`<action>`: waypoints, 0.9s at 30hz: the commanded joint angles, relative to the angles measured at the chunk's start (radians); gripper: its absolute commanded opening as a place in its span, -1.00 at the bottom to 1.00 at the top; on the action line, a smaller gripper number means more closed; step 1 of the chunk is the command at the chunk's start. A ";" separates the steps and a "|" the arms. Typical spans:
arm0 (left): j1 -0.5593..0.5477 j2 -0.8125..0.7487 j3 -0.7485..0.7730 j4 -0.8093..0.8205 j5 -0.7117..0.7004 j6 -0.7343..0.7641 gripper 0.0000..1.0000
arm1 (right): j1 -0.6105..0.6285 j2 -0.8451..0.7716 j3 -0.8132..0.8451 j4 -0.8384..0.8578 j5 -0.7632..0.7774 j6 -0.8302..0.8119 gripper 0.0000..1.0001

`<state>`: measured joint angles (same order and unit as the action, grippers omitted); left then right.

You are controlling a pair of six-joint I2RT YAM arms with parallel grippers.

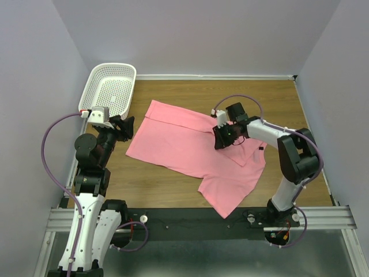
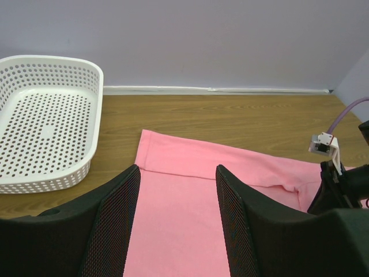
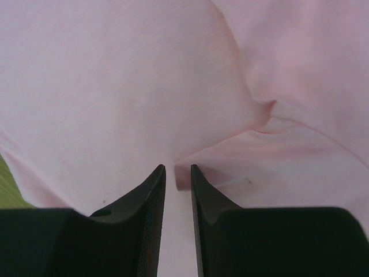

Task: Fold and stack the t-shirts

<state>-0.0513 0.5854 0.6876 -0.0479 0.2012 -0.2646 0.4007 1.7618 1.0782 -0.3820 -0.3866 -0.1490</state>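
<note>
The pink t-shirt [image 1: 184,147] lies spread on the wooden table [image 1: 173,92], covering most of its middle. It sits askew, with one corner reaching toward the near edge between the two arm bases. Its left part lies flat and smooth. Its right part is rumpled, with a flap of cloth doubled over on top of the rest.

The right gripper [image 1: 222,137] is down on that rumpled right part of the shirt. In the right wrist view, its fingers [image 3: 151,190] stand close together with only a narrow slit between them, and their tips sit right at a creased fold of the pink cloth [image 3: 115,86]. I cannot tell whether that fold is pinched between them.

The left gripper [image 1: 124,128] hangs at the shirt's left edge, its fingers [image 2: 118,225] well apart with nothing between them. From its wrist view, the shirt's straight far hem [image 2: 184,167] runs across just past the fingertips.

A white mesh basket [image 1: 92,86] stands beyond the shirt's far left corner, near it but not touching, against the pale wall.
</note>
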 commanded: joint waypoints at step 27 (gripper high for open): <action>0.008 -0.067 -0.003 -0.004 0.009 0.018 0.27 | -0.843 -0.038 -0.052 -0.047 -0.316 -0.031 0.16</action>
<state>-0.0513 0.5278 0.6876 -0.0498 0.2008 -0.2581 -0.4355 1.6699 1.0187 -0.4095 -0.5957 -0.1745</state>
